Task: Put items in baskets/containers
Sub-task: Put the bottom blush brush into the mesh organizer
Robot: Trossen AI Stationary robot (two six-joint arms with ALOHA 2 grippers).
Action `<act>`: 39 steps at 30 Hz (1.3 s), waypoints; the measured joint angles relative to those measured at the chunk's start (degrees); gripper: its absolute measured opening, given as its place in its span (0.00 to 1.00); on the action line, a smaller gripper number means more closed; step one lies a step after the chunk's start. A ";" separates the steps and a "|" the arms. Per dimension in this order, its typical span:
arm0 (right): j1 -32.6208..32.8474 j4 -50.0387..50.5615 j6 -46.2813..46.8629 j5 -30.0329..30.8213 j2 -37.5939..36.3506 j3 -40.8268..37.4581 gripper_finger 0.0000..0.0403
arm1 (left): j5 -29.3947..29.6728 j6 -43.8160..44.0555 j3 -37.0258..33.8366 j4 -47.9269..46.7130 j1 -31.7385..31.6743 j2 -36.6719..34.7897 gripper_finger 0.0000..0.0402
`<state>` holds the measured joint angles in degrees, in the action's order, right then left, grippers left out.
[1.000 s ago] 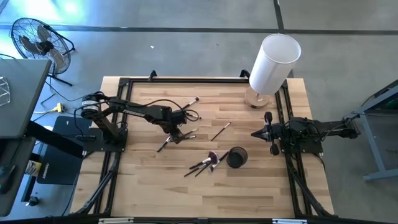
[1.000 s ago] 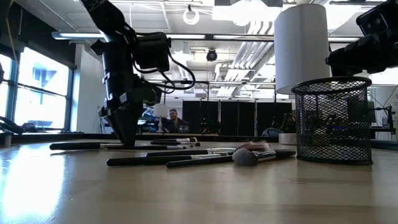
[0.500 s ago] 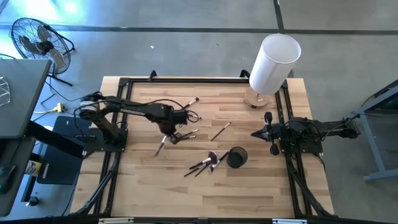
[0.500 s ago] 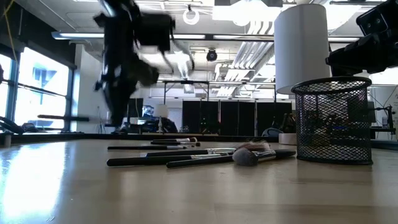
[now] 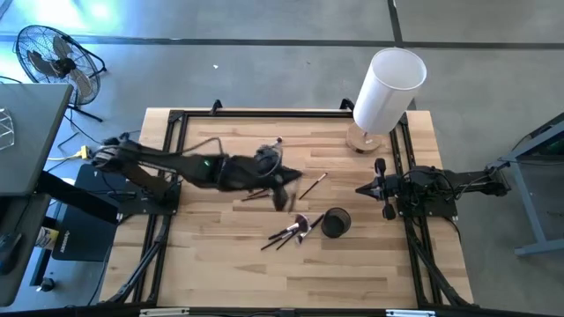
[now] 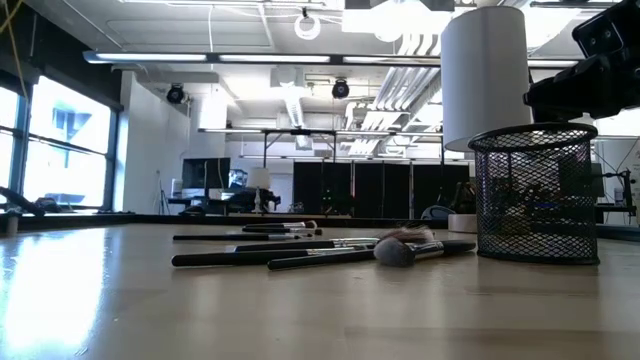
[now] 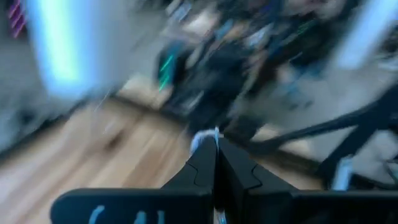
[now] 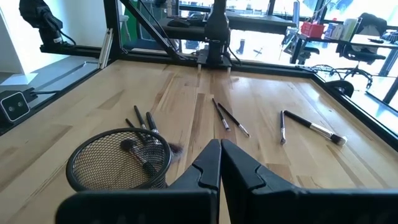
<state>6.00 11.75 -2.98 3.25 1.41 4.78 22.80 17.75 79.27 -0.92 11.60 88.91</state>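
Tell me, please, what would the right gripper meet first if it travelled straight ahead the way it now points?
Probably nothing soon: the shut right gripper points across bare table, between the black mesh cup and two thin brushes, toward the far frame post. Depth is uncertain.

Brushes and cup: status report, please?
Left gripper shut, apparently pinching a brush, mid-table. Right gripper shut, parked. Cup unblocked; loose brushes beside it.

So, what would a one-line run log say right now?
left tool: shut on brush, mid-table | right tool: shut, waiting at right edge | cup: upright, loose brushes beside it
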 joint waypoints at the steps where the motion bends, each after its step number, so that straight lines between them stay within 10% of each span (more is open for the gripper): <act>1: -0.02 0.02 0.00 -0.01 0.21 0.00 0.00 | -1.50 -3.33 -0.03 4.76 0.26 2.29 0.00; 10: -0.02 0.02 0.00 -0.02 0.46 0.00 0.00 | -10.36 -13.91 -0.20 43.77 0.47 20.63 0.00; 39: -0.01 0.02 0.00 -0.01 0.48 0.00 0.00 | -7.73 -14.26 -0.20 37.94 -0.73 28.69 0.14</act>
<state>5.99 11.77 -2.98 3.23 1.89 4.78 15.07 3.49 79.07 37.01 10.87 117.60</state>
